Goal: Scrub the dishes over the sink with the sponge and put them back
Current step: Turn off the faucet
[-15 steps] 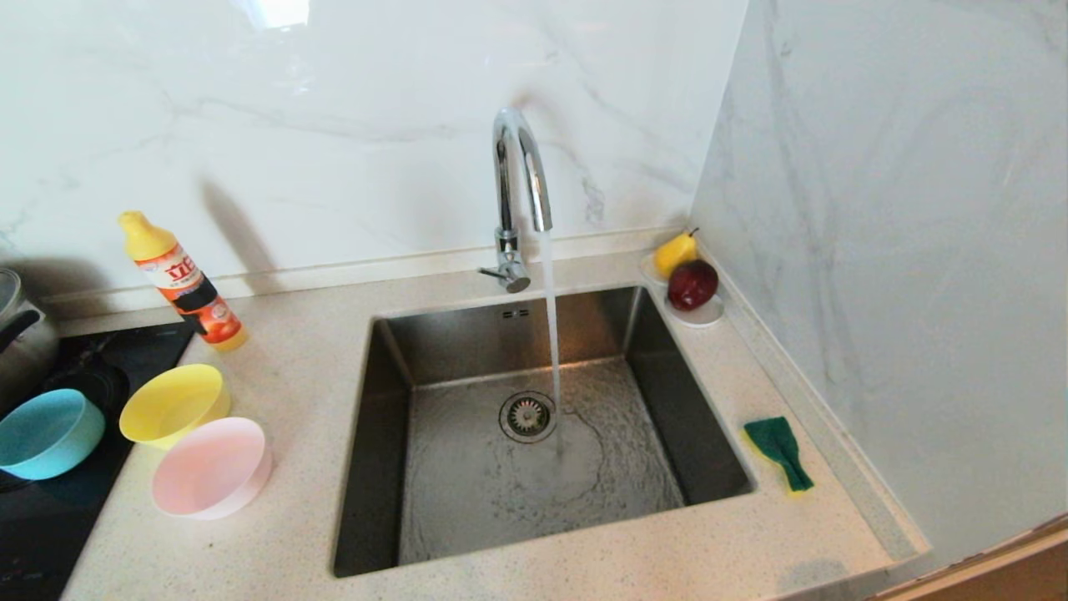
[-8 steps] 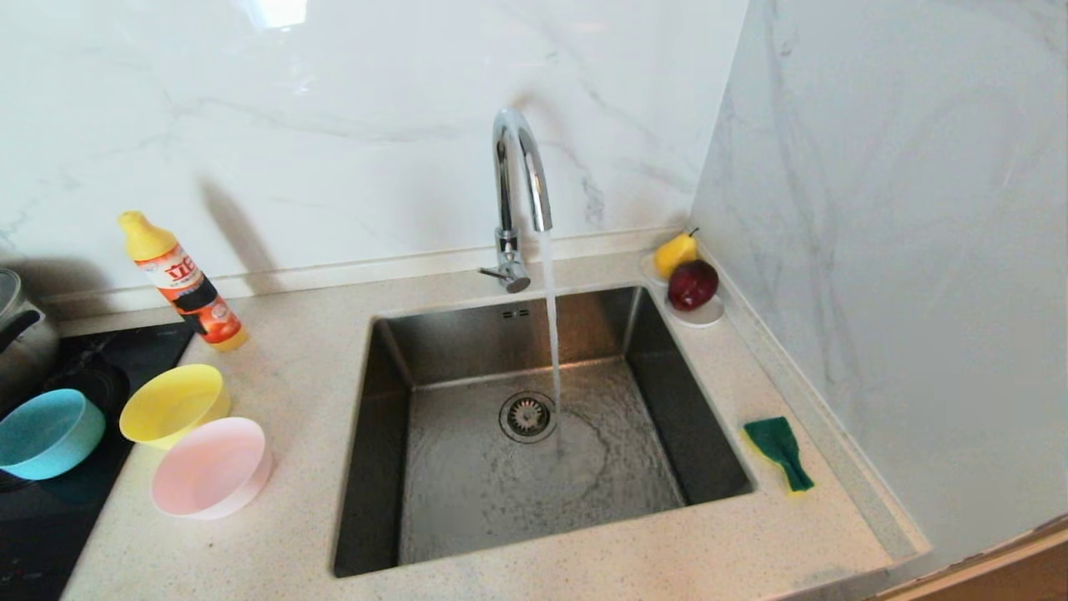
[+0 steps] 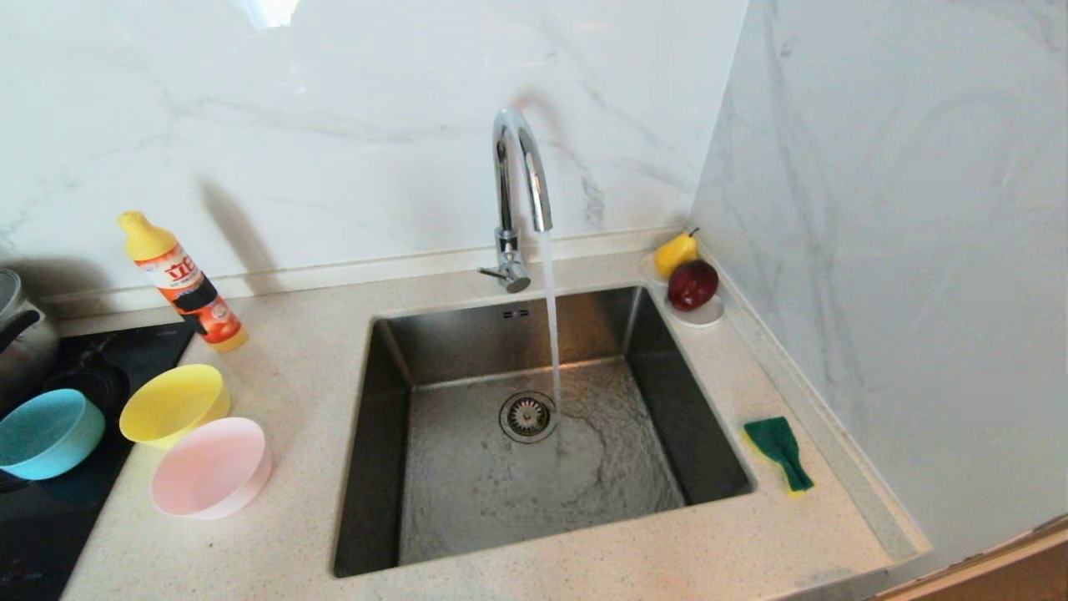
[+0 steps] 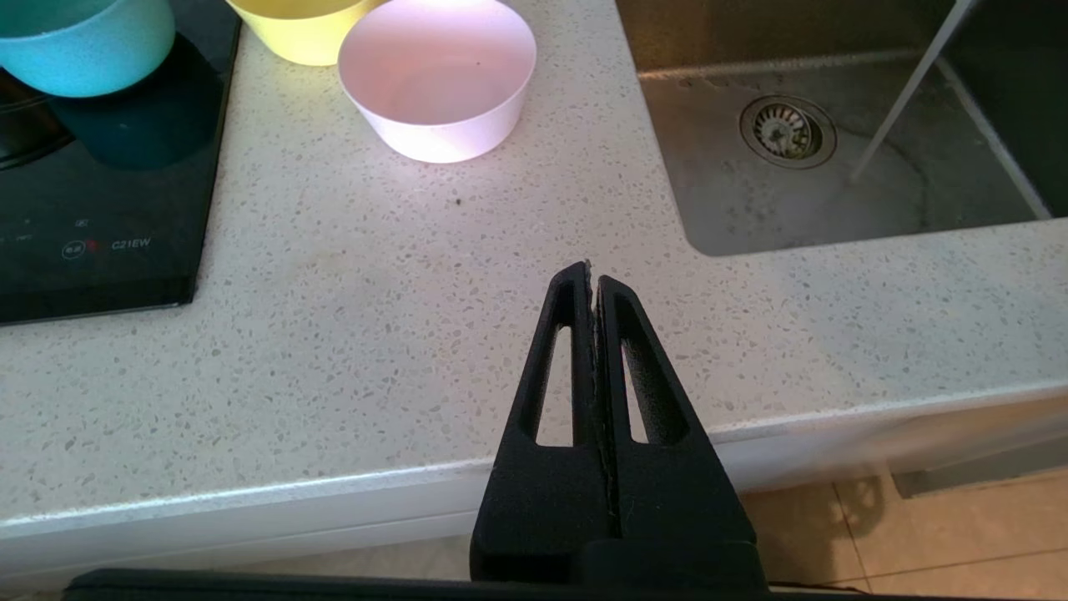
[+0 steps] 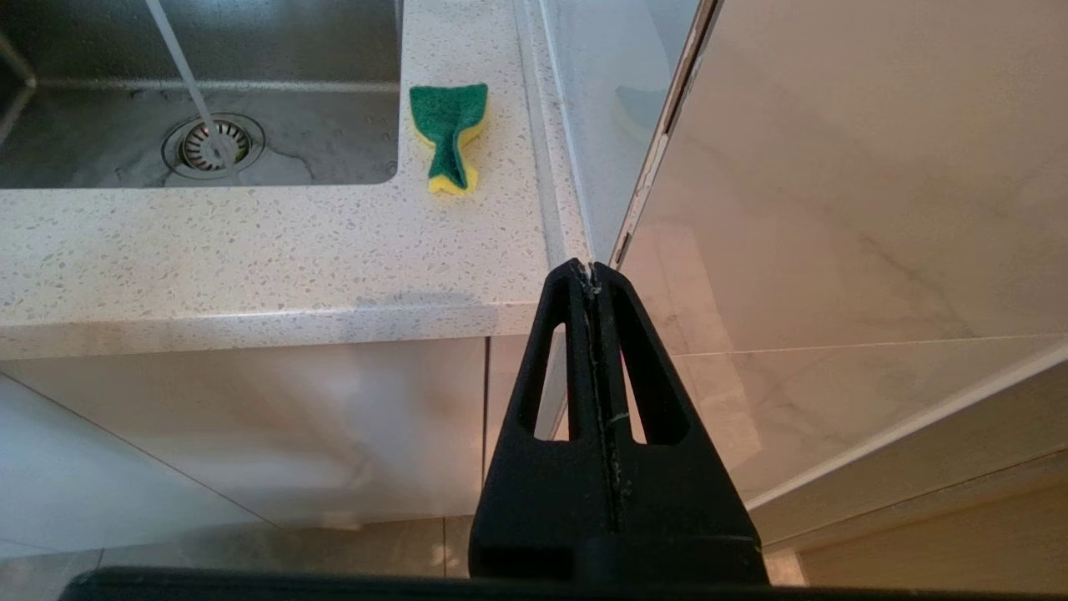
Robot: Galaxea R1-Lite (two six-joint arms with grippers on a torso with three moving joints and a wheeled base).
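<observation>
Water is running into the sink [image 3: 534, 467]; the pink bowl [image 4: 438, 79] is lying empty ahead of the closed left end effector [image 4: 593, 271]; the right end effector [image 5: 591, 271] is closed, the sponge [image 5: 448, 133] ahead of it

Left of the sink [image 3: 375, 401], the pink bowl [image 3: 211, 467], yellow bowl [image 3: 173, 404] and teal bowl [image 3: 46, 434] crowd together, the tilted detergent bottle [image 3: 185, 284] behind them, but a bare strip of surface [image 3: 309, 376] lies between them and the basin. Over the basin only the arched faucet [image 3: 519, 192] and its water stream interrupt the way. On the right, the sponge [image 3: 778, 451] lies in a narrow band between sink edge and side wall [image 3: 901, 250], with the fruit saucer [image 3: 697, 314] filling the far corner.
</observation>
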